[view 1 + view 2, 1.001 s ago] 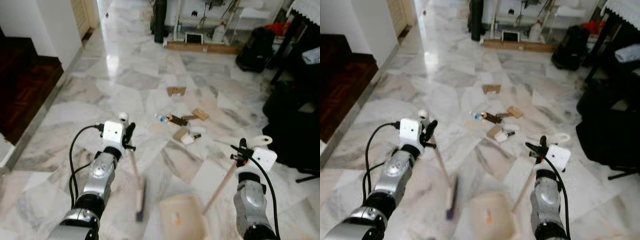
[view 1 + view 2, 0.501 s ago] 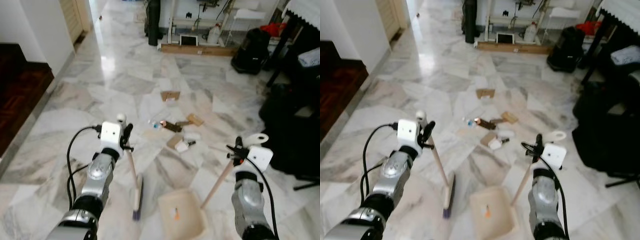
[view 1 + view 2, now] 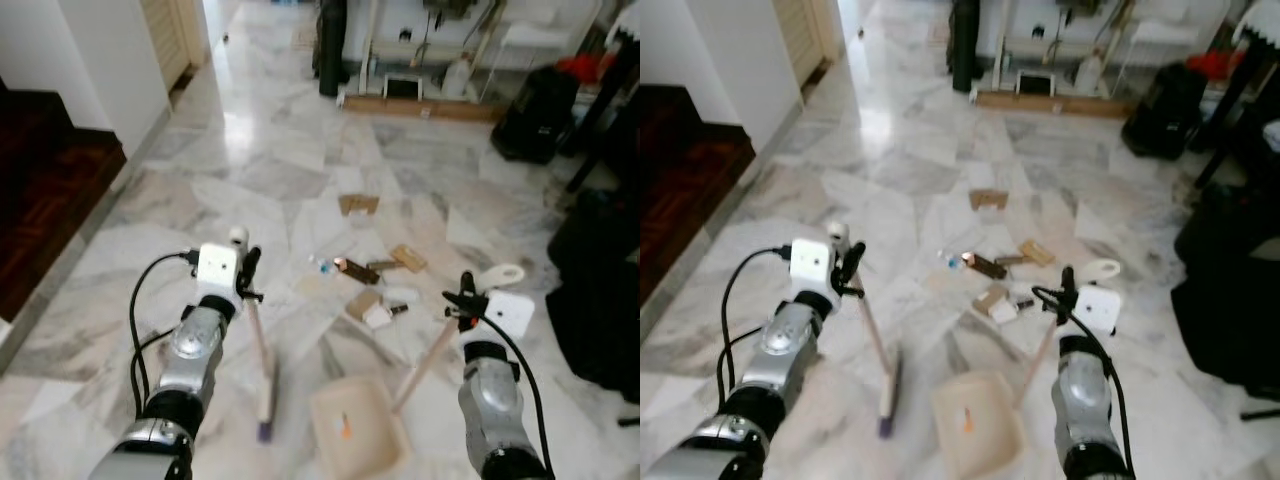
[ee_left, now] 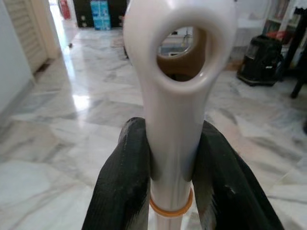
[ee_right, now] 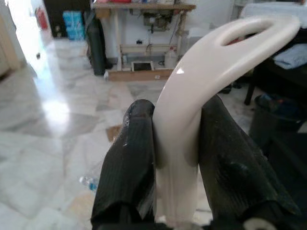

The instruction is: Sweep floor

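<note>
My left gripper [image 3: 246, 275] is shut on the cream handle of a broom [image 3: 262, 357]; its head rests on the marble floor just left of the dustpan. The left wrist view has both black fingers [image 4: 123, 183] clamped just below the handle's looped top [image 4: 178, 72]. My right gripper [image 3: 466, 300] is shut on the handle of a beige dustpan [image 3: 352, 434], which lies on the floor between my arms with a small orange scrap inside. Its handle end [image 5: 201, 81] sits between the right fingers [image 5: 128, 168]. Litter [image 3: 372, 282] of cardboard bits, wrappers and a small bottle lies ahead of the dustpan.
A dark wooden step [image 3: 45, 195] and white wall [image 3: 120, 60] border the left. Black bags [image 3: 598, 300] and furniture stand on the right. A black bin [image 3: 332, 45], a wooden board [image 3: 420, 106] and a table's legs stand at the far end.
The view has shifted and tilted as I move. Both grippers keep their hold; broom and dustpan stay on the floor between my arms, a little closer to the litter.
</note>
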`<state>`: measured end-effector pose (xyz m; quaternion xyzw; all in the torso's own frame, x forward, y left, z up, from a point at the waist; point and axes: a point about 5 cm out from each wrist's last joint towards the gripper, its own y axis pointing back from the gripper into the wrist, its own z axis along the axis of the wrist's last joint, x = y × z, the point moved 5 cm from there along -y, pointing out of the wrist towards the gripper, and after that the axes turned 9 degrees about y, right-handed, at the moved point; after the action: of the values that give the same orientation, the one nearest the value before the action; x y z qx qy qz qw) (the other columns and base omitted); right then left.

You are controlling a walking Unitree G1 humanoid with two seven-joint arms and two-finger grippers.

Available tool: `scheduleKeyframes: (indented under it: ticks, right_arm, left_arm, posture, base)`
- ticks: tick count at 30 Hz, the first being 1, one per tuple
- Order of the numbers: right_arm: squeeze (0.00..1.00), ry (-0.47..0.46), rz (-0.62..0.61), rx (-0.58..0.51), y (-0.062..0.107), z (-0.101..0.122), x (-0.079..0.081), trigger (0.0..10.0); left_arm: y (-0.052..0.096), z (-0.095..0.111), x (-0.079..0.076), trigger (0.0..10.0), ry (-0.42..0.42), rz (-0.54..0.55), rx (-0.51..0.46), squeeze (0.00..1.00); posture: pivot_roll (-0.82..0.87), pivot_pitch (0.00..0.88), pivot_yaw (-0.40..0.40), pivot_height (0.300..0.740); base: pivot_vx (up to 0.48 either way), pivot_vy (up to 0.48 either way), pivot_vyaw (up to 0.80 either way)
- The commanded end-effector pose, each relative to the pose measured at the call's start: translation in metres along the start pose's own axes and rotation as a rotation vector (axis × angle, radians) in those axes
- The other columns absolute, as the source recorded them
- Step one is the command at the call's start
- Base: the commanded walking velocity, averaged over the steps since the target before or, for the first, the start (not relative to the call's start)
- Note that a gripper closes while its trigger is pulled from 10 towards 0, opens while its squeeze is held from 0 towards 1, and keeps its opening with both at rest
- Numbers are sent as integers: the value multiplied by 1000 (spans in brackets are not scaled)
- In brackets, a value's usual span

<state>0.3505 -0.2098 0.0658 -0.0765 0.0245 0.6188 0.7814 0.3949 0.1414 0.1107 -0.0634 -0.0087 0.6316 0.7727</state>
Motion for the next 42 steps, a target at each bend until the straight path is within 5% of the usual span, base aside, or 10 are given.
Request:
scheduleKeyframes:
  ticks: [1,42]
  right_arm:
    - [0,-10,0,-19,-1,5,1,10000]
    - [0,-26,1,-13,-1,3,3,10000]
  left_arm:
    - [-1,9,7,10000,-27,11,-31,0]
    - [-1,9,6,10000,-26,0,-35,0]
  posture:
    - [112,109,-56,740]
    - [118,82,-54,740]
  base:
    - [349,0,0]
    - [352,0,0]
